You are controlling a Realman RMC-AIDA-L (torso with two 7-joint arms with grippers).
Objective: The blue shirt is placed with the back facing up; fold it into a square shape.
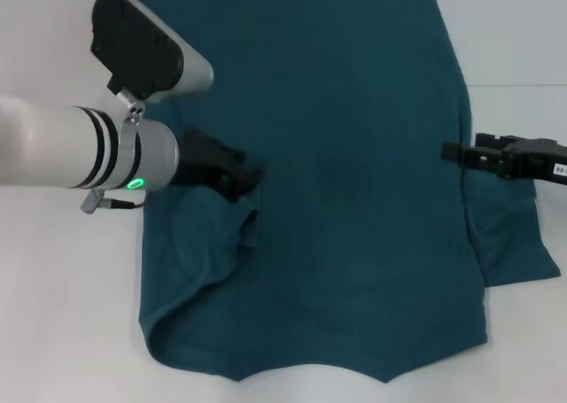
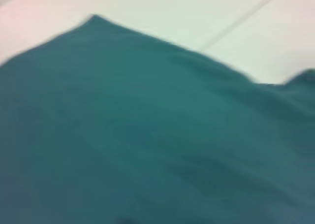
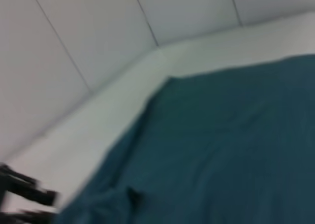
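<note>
Two risks stand out. The left hand (image 1: 237, 180) is empty, moving above the left sleeve of the blue shirt (image 1: 345, 155), which already lies folded inward over the body; if that fold slips, the sleeve would likely flop back toward the left edge of the counter (image 1: 53, 314). A pull too far could also drag the whole shirt askew, since loose folds already bunch just below the hand. Cloth partly hides its fingers, and how far open they are cannot be told. The right hand (image 1: 456, 152) hovers at the shirt's right edge, above the right sleeve; how far open it is cannot be told. The shirt lies spread across the counter's middle.
</note>
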